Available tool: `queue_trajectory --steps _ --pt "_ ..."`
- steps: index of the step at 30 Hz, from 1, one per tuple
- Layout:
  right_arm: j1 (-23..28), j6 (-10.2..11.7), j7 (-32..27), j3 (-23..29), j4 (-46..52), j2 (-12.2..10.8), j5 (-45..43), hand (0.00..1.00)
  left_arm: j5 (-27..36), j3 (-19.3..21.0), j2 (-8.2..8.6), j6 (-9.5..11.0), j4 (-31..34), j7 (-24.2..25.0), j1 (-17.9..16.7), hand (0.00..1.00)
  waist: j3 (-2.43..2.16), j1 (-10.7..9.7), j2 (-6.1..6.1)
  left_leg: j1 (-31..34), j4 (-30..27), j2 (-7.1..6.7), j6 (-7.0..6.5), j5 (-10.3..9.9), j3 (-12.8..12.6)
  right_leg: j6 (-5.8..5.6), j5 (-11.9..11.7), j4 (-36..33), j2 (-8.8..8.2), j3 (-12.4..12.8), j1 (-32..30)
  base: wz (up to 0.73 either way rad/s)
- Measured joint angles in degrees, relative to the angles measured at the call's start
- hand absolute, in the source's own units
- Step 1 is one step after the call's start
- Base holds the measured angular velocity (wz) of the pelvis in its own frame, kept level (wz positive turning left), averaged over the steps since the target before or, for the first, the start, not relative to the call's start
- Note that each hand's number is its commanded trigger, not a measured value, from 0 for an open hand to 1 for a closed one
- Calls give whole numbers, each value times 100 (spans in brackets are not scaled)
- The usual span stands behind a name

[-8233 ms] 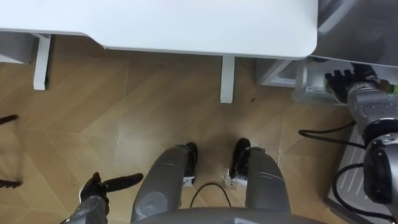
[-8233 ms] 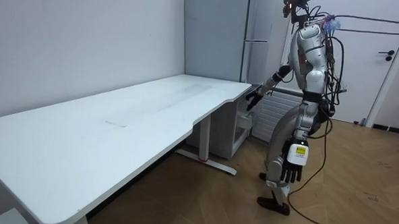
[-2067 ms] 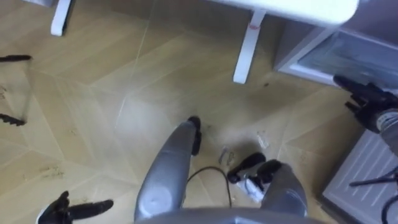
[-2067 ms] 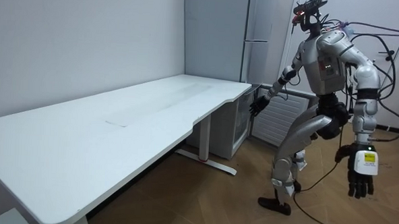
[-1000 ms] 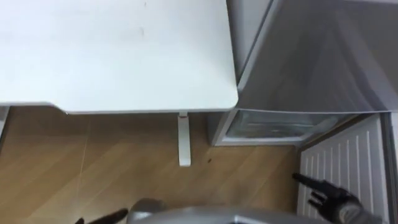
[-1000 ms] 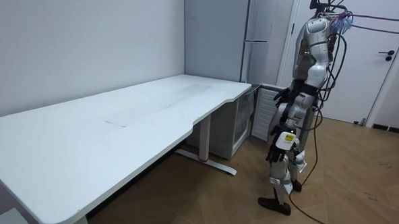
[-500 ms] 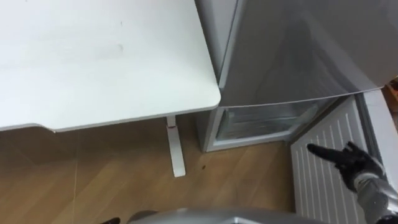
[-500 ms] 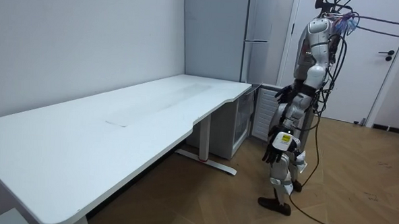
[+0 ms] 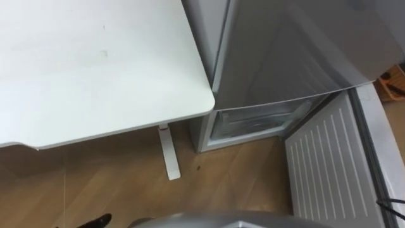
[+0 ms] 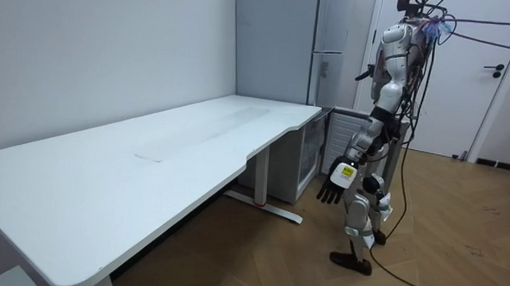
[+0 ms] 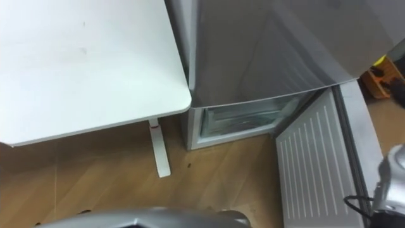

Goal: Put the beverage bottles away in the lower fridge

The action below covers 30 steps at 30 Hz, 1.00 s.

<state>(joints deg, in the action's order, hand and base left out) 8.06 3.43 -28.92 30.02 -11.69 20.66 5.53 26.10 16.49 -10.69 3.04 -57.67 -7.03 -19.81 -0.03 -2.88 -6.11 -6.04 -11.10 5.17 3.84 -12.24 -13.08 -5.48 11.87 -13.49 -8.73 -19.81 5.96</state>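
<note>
Beside open lower fridge (image 9: 253,123), left robot hand (image 10: 330,192) low, fingers loosely apart.

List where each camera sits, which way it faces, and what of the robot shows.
Left eye view: on the robot's head, looking down at the table corner, the fridge with its lower door open, and the floor; the left hand at the bottom edge.
Right eye view: beside it, same aim; the right arm at the right edge.
Room view: standing off in the room, facing the fridge along the table; the whole robot, left hand hanging open, right hand raised.
All three share table, fridge and open door.
</note>
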Motion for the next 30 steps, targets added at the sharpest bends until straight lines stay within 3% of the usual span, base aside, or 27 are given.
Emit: queue_trajectory --steps 4,13,15,19,21,26,30 --pt "47 238 -534 331 127 17 -197 0 -167 178 15 20 2 4 -142 0 5 -23 16 56 43 5 1 -1 -88 -3 -23 -3 7 76 -94 -10" --pt "257 277 -834 376 -503 16 -97 0 -327 356 71 19 34 153 -303 0 -12 -17 73 47 64 2 0 0 -103 -16 -48 4 6 99 -105 -1" --pt "260 275 -782 388 -877 17 144 0 -329 377 71 -7 34 162 -315 0 -4 -14 69 56 66 5 0 0 -82 -16 -48 62 20 85 -102 4" --pt "387 128 -564 386 -1302 15 726 0 -376 380 119 -105 58 251 -378 0 -62 -9 140 57 108 3 3 1 -89 -13 -50 79 26 97 -86 0" --pt "383 119 -422 386 -1647 15 987 0 -425 380 117 -120 149 262 -422 0 -62 -22 148 26 104 4 5 4 -83 -13 -50 79 26 83 -40 2" --pt "404 -83 89 362 -2946 15 1805 0 -424 381 121 -129 191 334 -464 0 -29 -8 49 -127 107 -2 5 4 -75 -14 -49 114 22 74 100 1" --pt "449 -115 447 384 -3539 16 2026 0 -456 521 115 -173 210 437 -464 0 -3 -43 34 -135 117 24 14 -1 -64 -9 -59 190 66 90 144 0"
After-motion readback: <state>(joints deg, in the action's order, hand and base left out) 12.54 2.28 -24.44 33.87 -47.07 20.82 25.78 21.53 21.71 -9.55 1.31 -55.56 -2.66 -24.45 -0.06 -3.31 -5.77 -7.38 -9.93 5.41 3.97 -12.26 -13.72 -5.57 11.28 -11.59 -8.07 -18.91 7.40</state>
